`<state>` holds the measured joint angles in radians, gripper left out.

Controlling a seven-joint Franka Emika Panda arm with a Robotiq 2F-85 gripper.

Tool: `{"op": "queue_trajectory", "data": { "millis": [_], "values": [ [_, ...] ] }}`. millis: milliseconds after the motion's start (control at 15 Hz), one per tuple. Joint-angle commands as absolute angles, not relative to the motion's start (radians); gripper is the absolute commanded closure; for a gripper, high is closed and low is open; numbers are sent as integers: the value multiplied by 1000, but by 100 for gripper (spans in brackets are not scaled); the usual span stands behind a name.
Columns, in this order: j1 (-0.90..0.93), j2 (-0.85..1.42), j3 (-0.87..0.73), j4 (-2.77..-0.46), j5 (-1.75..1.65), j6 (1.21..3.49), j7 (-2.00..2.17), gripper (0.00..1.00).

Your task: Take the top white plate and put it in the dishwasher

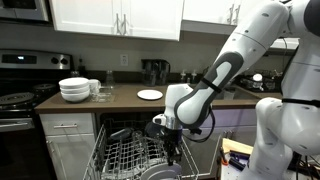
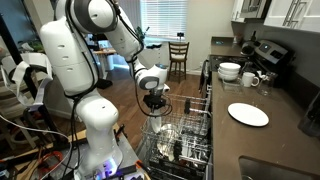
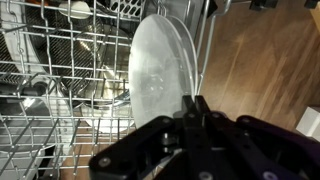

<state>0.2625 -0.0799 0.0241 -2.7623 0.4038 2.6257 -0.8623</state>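
Note:
In the wrist view my gripper is shut on the rim of the white plate. The plate stands on edge over the dishwasher's grey wire rack, at the rack's right side. In both exterior views the gripper points down over the pulled-out rack of the open dishwasher. The plate is hard to make out there. The rack holds a few dark and white dishes.
Another white plate lies on the counter. Stacked white bowls and mugs stand beside the stove. Wooden floor lies beside the rack. A chair stands at the back.

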Motion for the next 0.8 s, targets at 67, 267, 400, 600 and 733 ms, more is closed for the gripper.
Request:
{"op": "queue_trajectory", "data": {
  "millis": [67,267,400,600,733],
  "values": [
    [228,-34,36,-2722,516,2636,-998,99],
    [208,-9,46,-2711,556,2636,-1038,99],
    [195,8,54,-2707,564,2632,-1041,99],
    [174,24,69,-2707,549,2631,-1019,99],
    [163,31,78,-2709,549,2633,-1019,99]
  ]
}}
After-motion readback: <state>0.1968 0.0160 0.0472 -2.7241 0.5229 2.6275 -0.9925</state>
